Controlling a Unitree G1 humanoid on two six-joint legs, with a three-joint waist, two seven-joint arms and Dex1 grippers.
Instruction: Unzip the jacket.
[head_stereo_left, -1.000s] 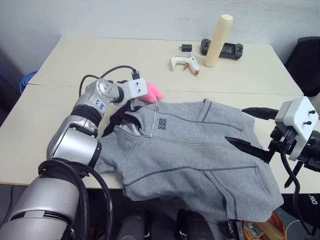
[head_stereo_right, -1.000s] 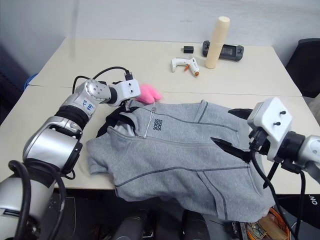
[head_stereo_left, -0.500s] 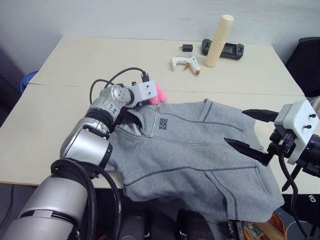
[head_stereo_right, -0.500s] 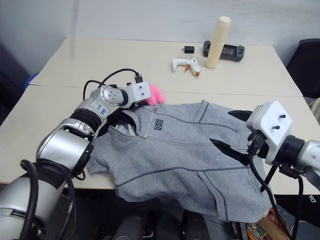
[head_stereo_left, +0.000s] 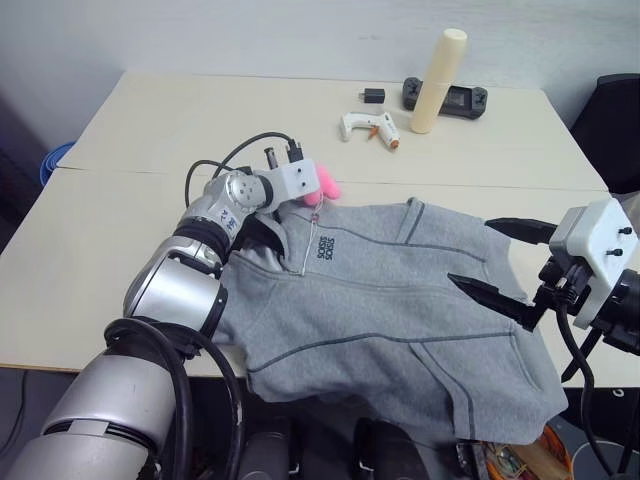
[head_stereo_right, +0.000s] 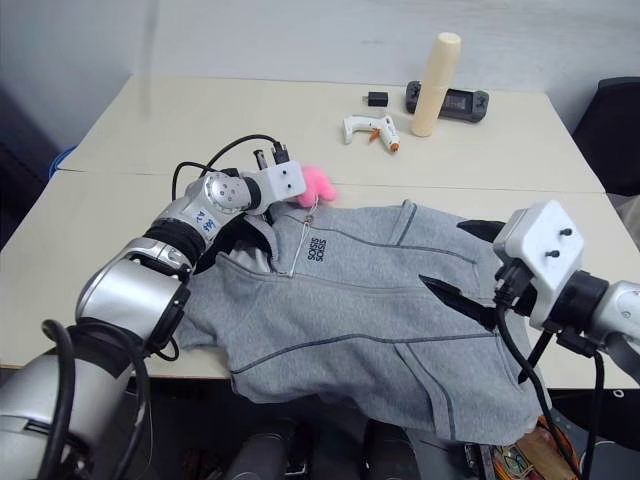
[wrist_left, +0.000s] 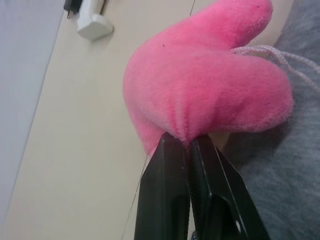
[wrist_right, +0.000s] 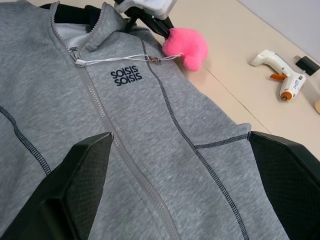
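Currently the heather-grey fleece zip jacket (head_stereo_left: 390, 310) lies flat and still zipped on the pale beige tabletop (head_stereo_left: 120, 240), its long axis running from the dark-lined collar at the far left down to the hem, which hangs over the tabletop's near edge on the right. Its zip line follows that same slant, with the small dark chest logo (wrist_right: 125, 78) just beside it. At the collar, the left gripper (wrist_left: 189, 145) has its black fingers pinched tight on the pink plush zipper charm (wrist_left: 210, 85), which hangs by a thin white string from the zip pull. The right gripper (wrist_right: 180, 165) hovers over the jacket's lower half, near the hem, fingers spread wide and holding nothing. Well beyond the collar lie a white glue gun (head_stereo_left: 367, 127) and an upright cream cylinder (head_stereo_left: 437, 80).
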